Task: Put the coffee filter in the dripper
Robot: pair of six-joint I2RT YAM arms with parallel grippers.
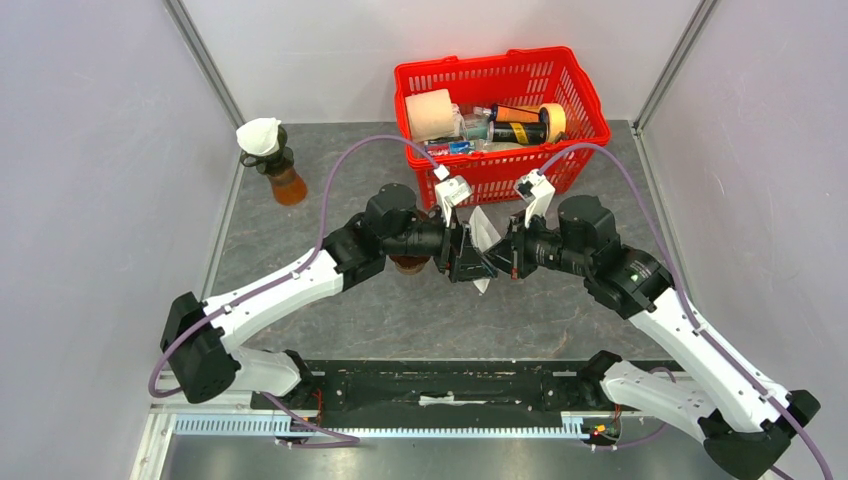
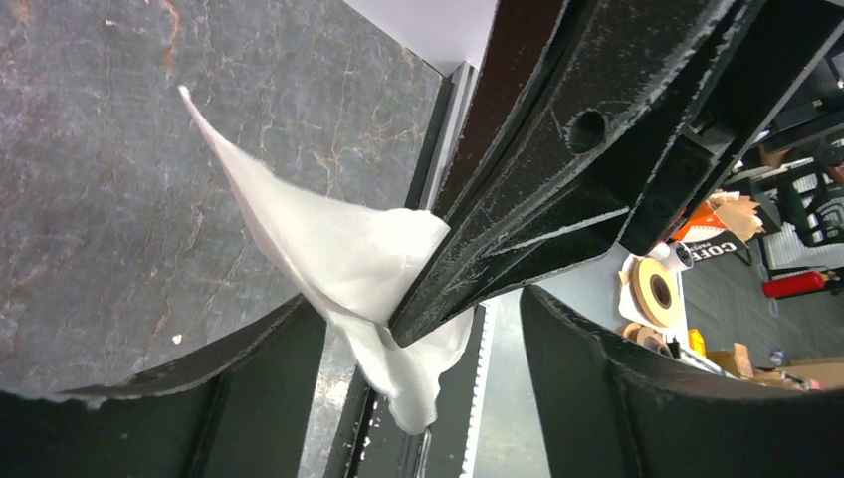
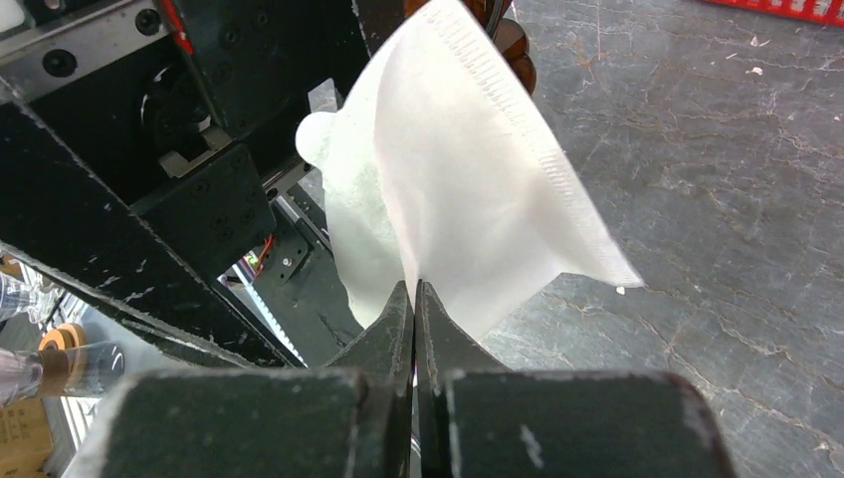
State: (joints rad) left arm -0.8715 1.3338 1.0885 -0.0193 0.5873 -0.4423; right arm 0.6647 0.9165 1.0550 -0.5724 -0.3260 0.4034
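Above the table [image 1: 400, 320], the coffee filter [image 1: 483, 240] hangs pinched tight in the right gripper [image 3: 415, 299], with the left gripper [image 2: 413, 304] gaping empty around it. Next it likely needs spreading, then lowering into the amber dripper [image 1: 408, 263] beside them.

Clad in white shells along the left arm [image 1: 270, 290] and right arm [image 1: 700, 345], jointed in black housings [image 1: 390, 212], trailed by lilac cables [image 1: 333, 185], topped with white wrist cameras [image 1: 452, 190], tipped with scuffed matte-black fingers [image 3: 383, 344].
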